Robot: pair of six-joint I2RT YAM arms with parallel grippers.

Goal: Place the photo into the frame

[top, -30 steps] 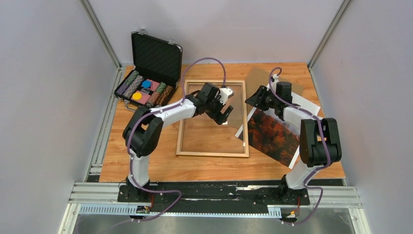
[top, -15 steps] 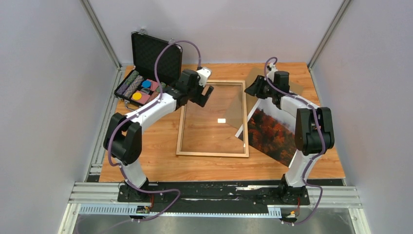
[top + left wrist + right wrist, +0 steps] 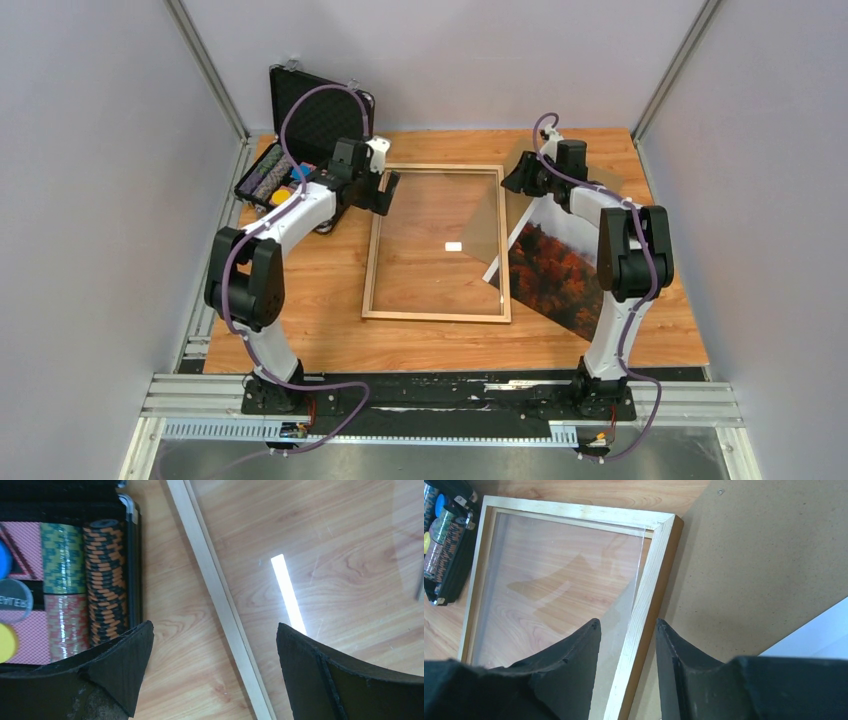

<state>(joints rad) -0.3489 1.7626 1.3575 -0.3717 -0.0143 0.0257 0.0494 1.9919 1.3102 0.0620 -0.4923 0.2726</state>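
The left fingers (image 3: 120, 665), spread wide and empty, have withdrawn from over the frame (image 3: 437, 315) to its far left corner, beside the case (image 3: 320, 115). The right fingers (image 3: 574, 665) straddle its right rail, half closed; whether they grip it cannot be told. The photo (image 3: 550, 270) lies face up on the tabletop (image 3: 300, 330), right of the frame. Judgement: insertion has not begun.

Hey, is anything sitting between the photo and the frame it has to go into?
A brown board lies on the table between them at the far end, and the photo's left corner lies under the right rail of the frame. A clear sheet fills the frame's opening, and the right arm stretches above the photo.
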